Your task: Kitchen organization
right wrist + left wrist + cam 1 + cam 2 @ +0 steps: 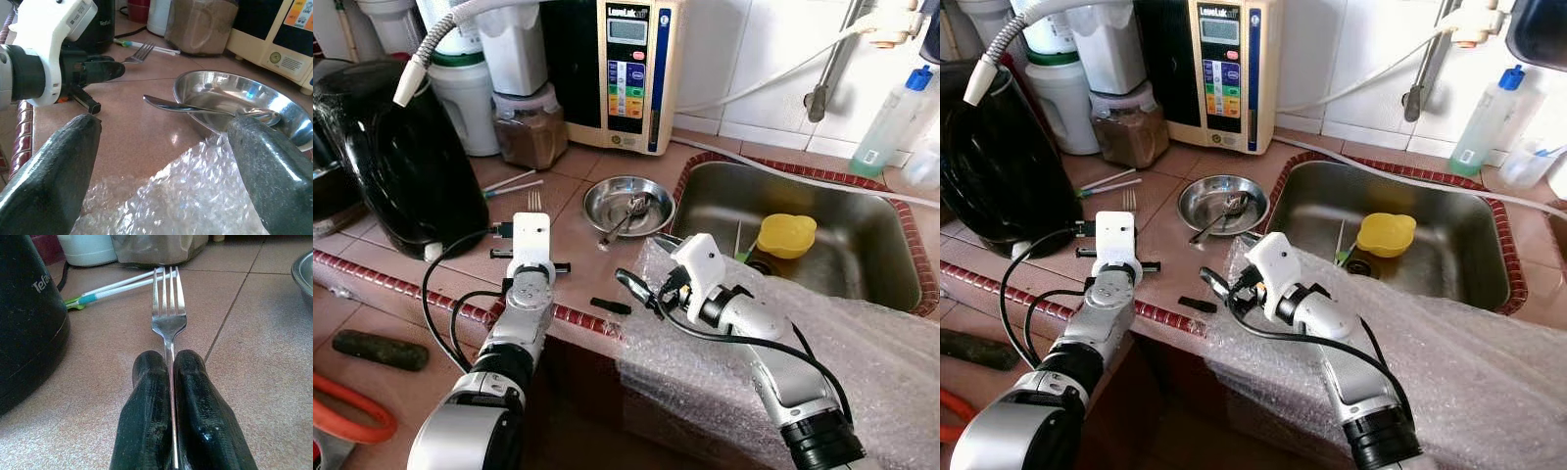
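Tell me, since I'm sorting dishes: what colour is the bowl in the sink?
Yellow; the bowl shows best in the left eye view.

Shiny polished steel fork [168, 318], smooth, clamped between glossy black rubbery fingers [146, 421] of left hand [168, 363]. Worktop [254, 382] of matt pinkish-brown ceramic tile, faintly speckled. Round stainless steel dish [244, 105], mirror-bright, with a steel spoon [195, 108] in it. Clear bubble wrap sheet [862, 343], crinkled and glinting. Brushed steel sink [862, 245], duller. Glossy black plastic appliance [401, 157]. Right hand's fingers [54, 176] matt, grainy dark rubber.
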Robot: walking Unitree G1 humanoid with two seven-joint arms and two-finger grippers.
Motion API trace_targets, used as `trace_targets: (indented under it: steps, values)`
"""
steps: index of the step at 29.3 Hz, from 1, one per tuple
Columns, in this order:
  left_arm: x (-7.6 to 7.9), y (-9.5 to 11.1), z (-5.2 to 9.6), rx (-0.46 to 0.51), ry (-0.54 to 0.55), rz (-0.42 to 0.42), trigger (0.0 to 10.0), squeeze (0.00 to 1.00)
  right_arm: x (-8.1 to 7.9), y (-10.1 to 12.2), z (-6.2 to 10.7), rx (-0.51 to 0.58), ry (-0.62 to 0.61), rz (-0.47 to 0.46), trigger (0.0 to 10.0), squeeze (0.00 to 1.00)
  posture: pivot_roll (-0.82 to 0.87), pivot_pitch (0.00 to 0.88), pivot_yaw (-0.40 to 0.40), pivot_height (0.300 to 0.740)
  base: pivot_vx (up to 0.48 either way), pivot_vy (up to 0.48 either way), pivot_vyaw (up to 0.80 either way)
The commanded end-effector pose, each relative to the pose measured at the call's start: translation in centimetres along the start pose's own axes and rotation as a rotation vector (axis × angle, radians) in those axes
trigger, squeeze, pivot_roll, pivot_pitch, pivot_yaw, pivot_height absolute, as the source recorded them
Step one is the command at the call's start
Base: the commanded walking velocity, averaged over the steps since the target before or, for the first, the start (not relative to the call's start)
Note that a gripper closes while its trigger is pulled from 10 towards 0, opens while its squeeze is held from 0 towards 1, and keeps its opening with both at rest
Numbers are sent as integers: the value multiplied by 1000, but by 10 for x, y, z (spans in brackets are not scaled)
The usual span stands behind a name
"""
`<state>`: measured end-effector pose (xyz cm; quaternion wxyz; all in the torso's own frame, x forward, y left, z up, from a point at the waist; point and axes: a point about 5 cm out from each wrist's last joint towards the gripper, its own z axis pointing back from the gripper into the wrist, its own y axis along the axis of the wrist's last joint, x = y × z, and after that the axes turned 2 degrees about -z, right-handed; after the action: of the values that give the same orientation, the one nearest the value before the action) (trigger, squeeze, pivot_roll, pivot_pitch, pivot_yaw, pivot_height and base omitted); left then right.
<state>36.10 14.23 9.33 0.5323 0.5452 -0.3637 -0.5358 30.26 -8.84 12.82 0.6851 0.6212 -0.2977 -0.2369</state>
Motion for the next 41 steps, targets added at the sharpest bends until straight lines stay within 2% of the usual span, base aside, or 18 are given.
trace_targets:
  steps: [1, 7, 16, 17, 21, 26, 27, 29, 32, 37, 41]
  values:
    - [0, -13, 4, -47, 3, -16, 0, 0, 4, 4, -1, 15, -3, 15, 10000, 0, -18, 0, -1, 740, 0, 0, 0]
    - [1, 22, 1, 146, 2, -48, 0, 0, 26, 15, -2, 39, -75, 46, 10000, 0, -15, 0, -4, 740, 0, 0, 0]
    - [2, 33, -2, 163, -3, -28, 0, 0, 39, 20, -2, 47, -110, 65, 10000, 0, -13, 0, 0, 740, 0, 0, 0]
    - [4, 39, -1, 181, -15, -30, 0, 0, 40, 20, -1, 47, -115, 67, 10000, 0, -14, 0, 2, 740, 0, 0, 0]
    - [6, 44, -1, 191, -25, -22, 0, 0, 41, 20, -1, 48, -118, 68, 10000, 0, -12, 0, 5, 740, 0, 0, 0]
    - [10, 61, 1, 202, -54, 22, 0, 0, 44, 19, -2, 50, -126, 68, 10000, 0, -5, 0, 6, 740, 0, 0, 0]
    - [12, 71, 2, 200, -75, 62, 0, 0, 46, 20, -3, 54, -130, 70, 10000, 0, 1, 0, 6, 740, 0, 0, 0]
    - [13, 78, 2, 197, -94, 91, 0, 0, 47, 21, -4, 57, -134, 70, 10000, 0, 4, 0, 7, 740, 0, 0, 0]
    - [16, 90, 7, 228, -138, 98, 0, 0, 53, 25, -6, 80, -170, 56, 10000, 0, 10, 0, 8, 740, 0, 0, 0]
    - [24, 104, 15, 301, -217, 71, 0, 0, 71, 38, -8, 150, -269, -27, 10000, 0, 14, 0, 7, 740, 0, 0, 0]
    - [28, 112, 20, 349, -267, 33, 0, 0, 80, 47, -10, 188, -302, -42, 10000, 0, 17, 0, 7, 740, 0, 0, 0]
